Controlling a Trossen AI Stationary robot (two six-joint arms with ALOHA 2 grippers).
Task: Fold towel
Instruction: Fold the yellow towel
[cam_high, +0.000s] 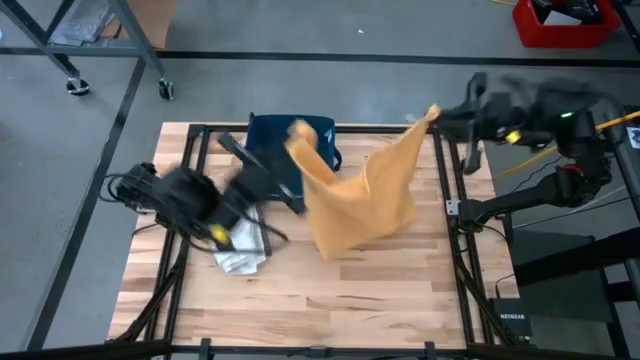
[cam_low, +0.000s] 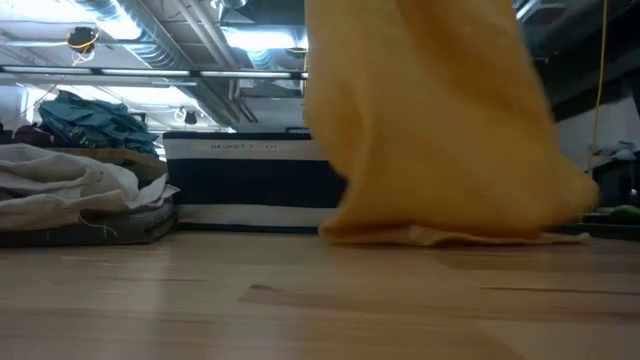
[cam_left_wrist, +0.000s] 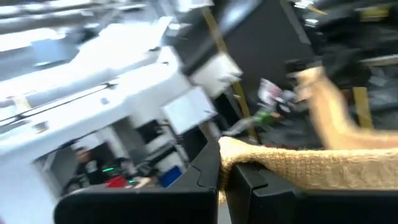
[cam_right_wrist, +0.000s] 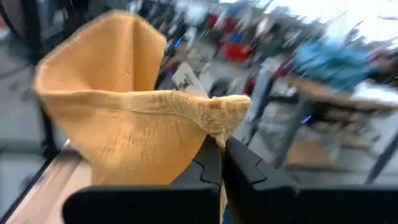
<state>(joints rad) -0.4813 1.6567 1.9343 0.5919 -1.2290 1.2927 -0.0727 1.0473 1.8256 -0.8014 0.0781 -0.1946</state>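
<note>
The left hand (cam_left_wrist: 222, 163) is clamped on one corner of the yellow towel (cam_high: 355, 195); the right hand (cam_right_wrist: 221, 155) pinches another corner. Between them the towel hangs lifted, its lower edge resting on the wooden counter (cam_high: 330, 300). Below and beside the left hand lies a crumpled white cloth (cam_high: 240, 255). Just beyond the left hand, behind the towel, stands a dark blue basket (cam_high: 275, 140). The counter in front of the towel lies bare to its near edge.

Grey floor (cam_high: 330, 30), ceiling lights (cam_low: 262, 38)
</note>
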